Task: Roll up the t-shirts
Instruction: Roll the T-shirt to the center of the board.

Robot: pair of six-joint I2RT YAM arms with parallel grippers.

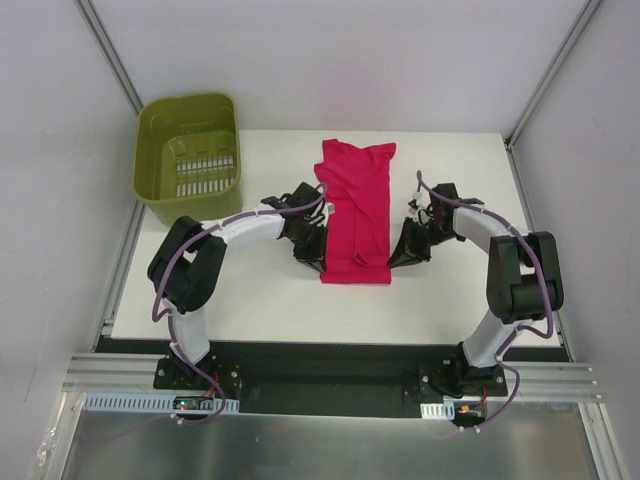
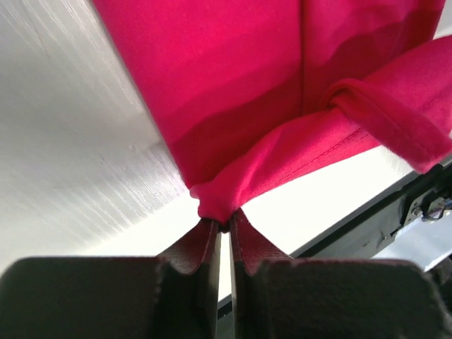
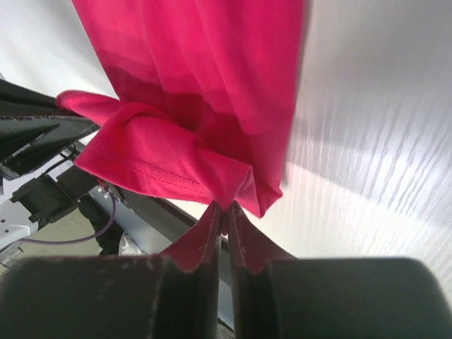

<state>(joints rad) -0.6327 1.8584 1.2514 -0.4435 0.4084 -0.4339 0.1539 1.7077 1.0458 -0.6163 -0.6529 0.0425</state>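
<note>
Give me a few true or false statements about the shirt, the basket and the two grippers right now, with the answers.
1. The left gripper pinches a near corner of the t-shirt. True.
2. The right gripper hangs open, holding nothing. False: it is shut on the t-shirt's other near corner.
3. The t-shirt lies in the green basket. False: it lies on the white table, right of the basket.
4. The t-shirt is folded into a long strip. True.
</note>
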